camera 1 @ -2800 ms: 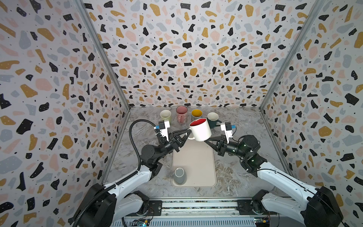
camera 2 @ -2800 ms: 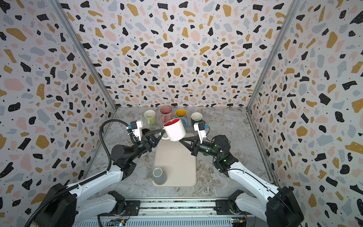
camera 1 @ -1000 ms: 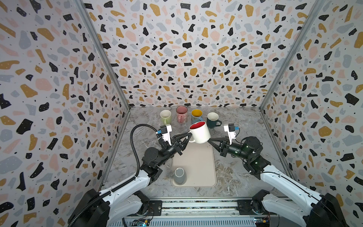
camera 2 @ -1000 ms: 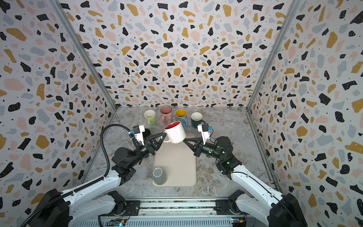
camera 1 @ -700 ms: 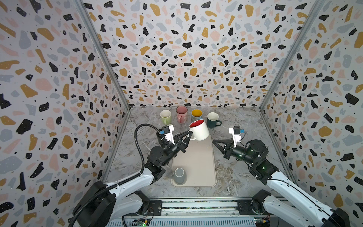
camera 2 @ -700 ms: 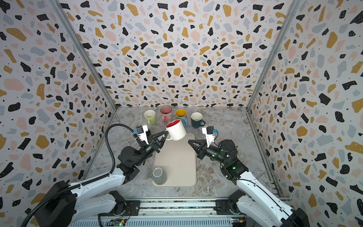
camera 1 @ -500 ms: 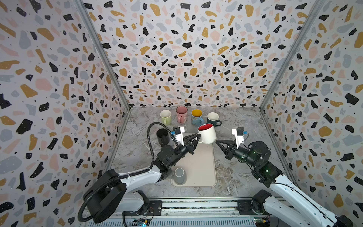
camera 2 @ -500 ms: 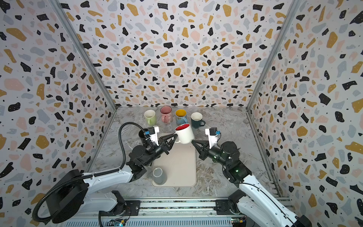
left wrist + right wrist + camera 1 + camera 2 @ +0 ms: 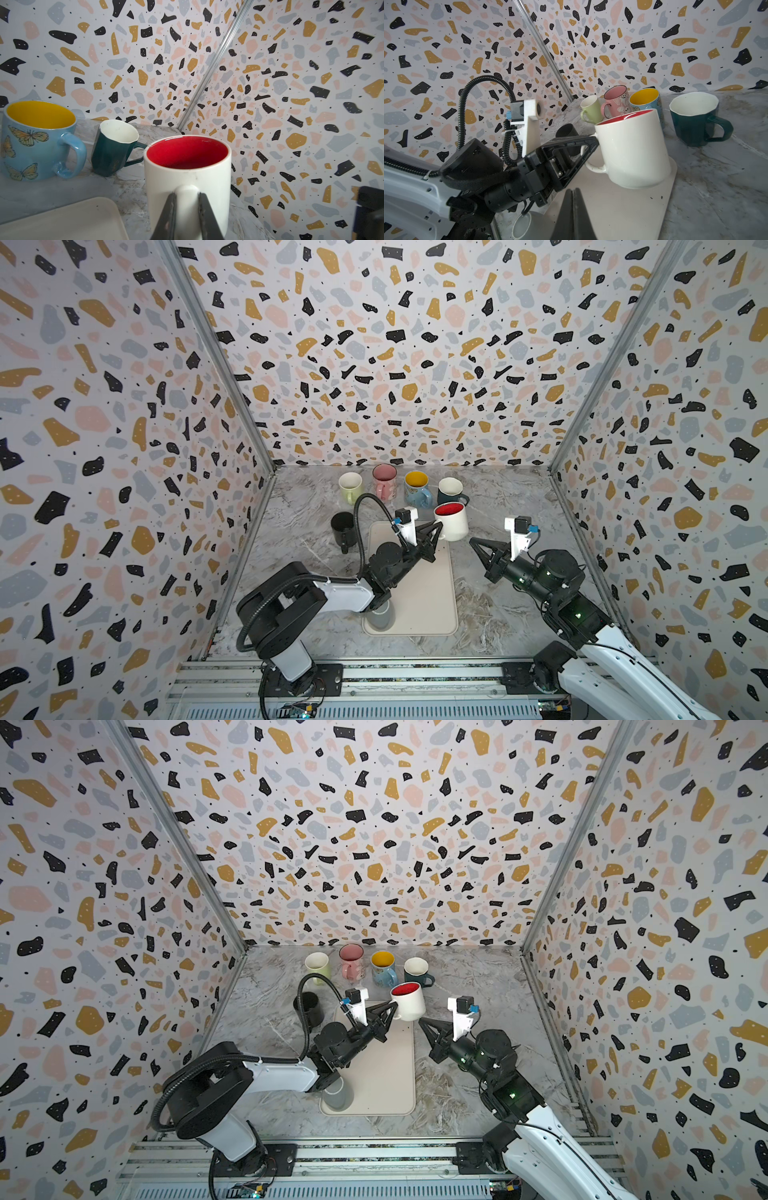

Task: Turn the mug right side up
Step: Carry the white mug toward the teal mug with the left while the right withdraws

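The white ceramic mug with a red interior (image 9: 453, 526) is mouth-up and slightly tilted at the one o'clock corner of the rectangular beige mat (image 9: 428, 597) (whether its base touches, I cannot tell). The left gripper (image 9: 187, 200) is nearly closed, pinching the mug's handle. At the mug's four o'clock, apart from it, the right gripper (image 9: 473, 541) has its jaws pressed together and holds nothing.

We see three walls (image 9: 395, 364) covered with a terrazzo pattern of black, ochre, pink and grey chips on white. Thin metal strips (image 9: 216, 352) run up the two corners. The floor (image 9: 507, 493) looks like grey marble. An aluminium rail (image 9: 415, 674) borders the front edge. The light is soft and even.
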Robot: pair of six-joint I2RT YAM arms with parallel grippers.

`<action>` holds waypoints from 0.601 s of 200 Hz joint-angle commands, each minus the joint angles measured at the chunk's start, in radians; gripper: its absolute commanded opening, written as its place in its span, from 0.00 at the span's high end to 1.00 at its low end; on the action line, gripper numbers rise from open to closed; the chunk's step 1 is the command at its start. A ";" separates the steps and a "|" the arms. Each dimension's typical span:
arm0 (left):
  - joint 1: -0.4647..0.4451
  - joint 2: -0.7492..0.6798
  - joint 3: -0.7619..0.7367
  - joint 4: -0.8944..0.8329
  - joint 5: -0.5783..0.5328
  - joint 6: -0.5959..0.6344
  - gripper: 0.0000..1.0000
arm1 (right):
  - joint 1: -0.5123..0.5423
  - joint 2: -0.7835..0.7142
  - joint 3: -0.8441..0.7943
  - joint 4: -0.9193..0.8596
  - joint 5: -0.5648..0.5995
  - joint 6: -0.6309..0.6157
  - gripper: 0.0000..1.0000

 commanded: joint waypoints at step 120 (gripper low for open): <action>-0.056 0.257 0.237 0.206 -0.051 0.092 1.00 | -0.018 -0.073 -0.002 -0.055 0.073 -0.029 1.00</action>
